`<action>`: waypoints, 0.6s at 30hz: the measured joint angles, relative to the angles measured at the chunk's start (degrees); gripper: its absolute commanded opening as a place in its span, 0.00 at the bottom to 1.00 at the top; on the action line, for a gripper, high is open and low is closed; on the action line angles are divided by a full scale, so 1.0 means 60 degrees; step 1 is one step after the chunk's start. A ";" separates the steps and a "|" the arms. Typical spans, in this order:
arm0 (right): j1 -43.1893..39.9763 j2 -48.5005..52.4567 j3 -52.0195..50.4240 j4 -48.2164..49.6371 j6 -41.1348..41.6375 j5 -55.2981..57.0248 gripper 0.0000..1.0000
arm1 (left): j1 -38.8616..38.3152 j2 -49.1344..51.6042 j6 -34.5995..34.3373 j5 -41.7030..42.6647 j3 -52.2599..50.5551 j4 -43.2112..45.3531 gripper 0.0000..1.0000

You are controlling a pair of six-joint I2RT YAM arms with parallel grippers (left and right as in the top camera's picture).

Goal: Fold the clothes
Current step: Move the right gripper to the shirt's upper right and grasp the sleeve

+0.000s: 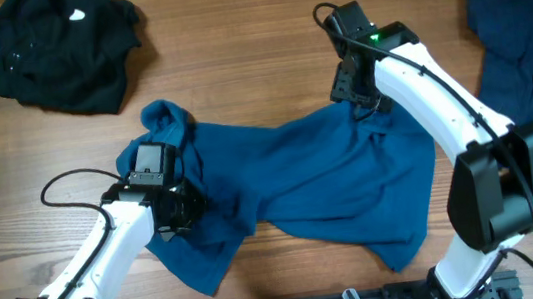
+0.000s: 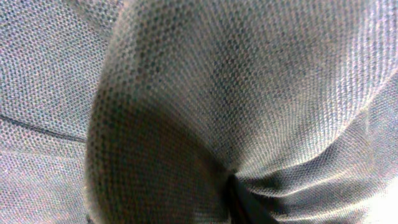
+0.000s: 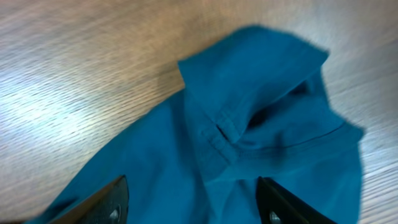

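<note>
A teal-blue shirt (image 1: 320,174) lies crumpled across the middle of the wooden table. My left gripper (image 1: 181,212) sits on its left part. The left wrist view is filled by the shirt's weave (image 2: 249,81), whose folds gather to a pinch at the bottom, and the jaws are part open at the cloth; the fingers themselves are hidden. My right gripper (image 1: 359,99) is over the shirt's upper right corner. In the right wrist view its fingers (image 3: 193,205) are wide apart just above a folded hem of the shirt (image 3: 261,81), holding nothing.
A black garment (image 1: 59,47) lies bunched at the far left. A dark blue garment (image 1: 527,49) lies spread at the right edge. Bare wood (image 1: 236,62) shows between them, behind the shirt.
</note>
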 measured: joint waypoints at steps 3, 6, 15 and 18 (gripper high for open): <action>-0.0219 0.0193 -0.0004 -0.0007 0.0510 -0.0335 0.65 | 0.0000 0.0000 0.0000 0.0000 0.0000 -0.0011 0.31; -0.0317 0.0200 -0.0007 -0.0182 0.0801 -0.0557 0.66 | 0.0000 0.0000 0.0000 0.0000 0.0000 -0.0011 0.31; -0.0321 0.0200 -0.1056 0.0357 0.1198 -0.0892 0.66 | 0.0000 0.0000 0.0000 -0.0004 0.0000 -0.0015 0.31; -0.0321 0.0200 -0.1275 0.0572 0.1231 -0.0907 0.66 | 0.0000 0.0000 0.0000 0.0000 0.0000 -0.0015 0.31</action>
